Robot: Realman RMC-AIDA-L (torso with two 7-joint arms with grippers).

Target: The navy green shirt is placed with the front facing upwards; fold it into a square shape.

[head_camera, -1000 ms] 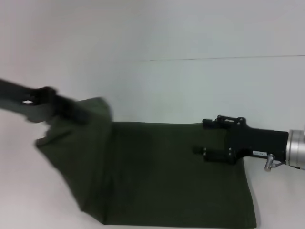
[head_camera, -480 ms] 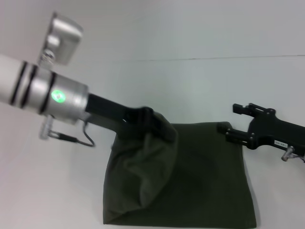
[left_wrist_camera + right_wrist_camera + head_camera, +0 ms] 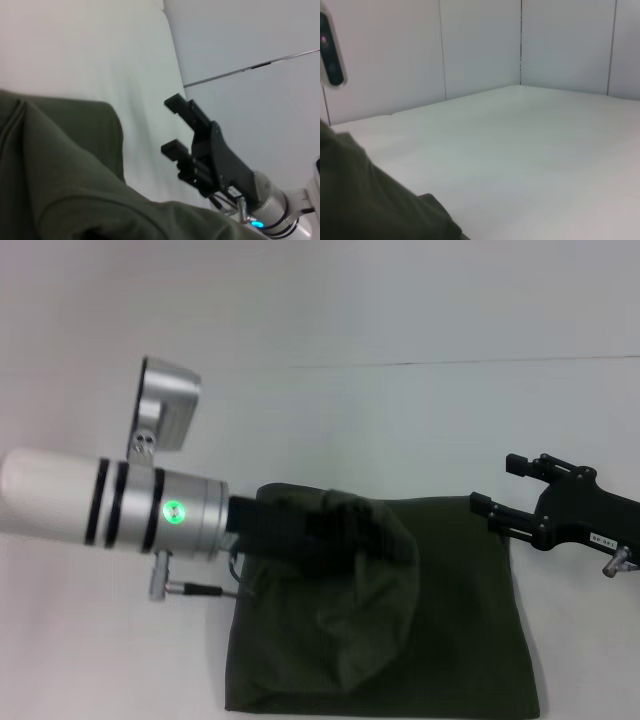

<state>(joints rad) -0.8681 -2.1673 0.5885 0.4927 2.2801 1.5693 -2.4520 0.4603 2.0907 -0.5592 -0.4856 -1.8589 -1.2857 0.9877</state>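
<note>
Head view: the shirt (image 3: 440,630) lies on the white table (image 3: 400,420) as a folded dark green panel, near the lower edge of the picture and slightly right of centre. Its left part is lifted off the table and draped over the left gripper (image 3: 355,535), forming a rounded bulge of cloth above the flat layer. The left gripper is over the shirt's upper left area with cloth wrapped around it and bunched at its tip; the fingers appear clamped on the shirt. The left arm's silver wrist section shows a green indicator light. The right gripper (image 3: 500,490) hangs at the shirt's upper right corner, fingers spread apart and holding nothing, clear of the cloth.

Left wrist view: raised folds of the shirt (image 3: 60,170) fill the near side. The right gripper (image 3: 172,125) is visible farther off above the table (image 3: 100,50), its two fingers parted with a visible gap.

Right wrist view: a dark green fold of the shirt (image 3: 365,200) occupies one corner; the rest is table (image 3: 530,150), plain wall panels (image 3: 480,45) and part of a camera device at the upper left edge
</note>
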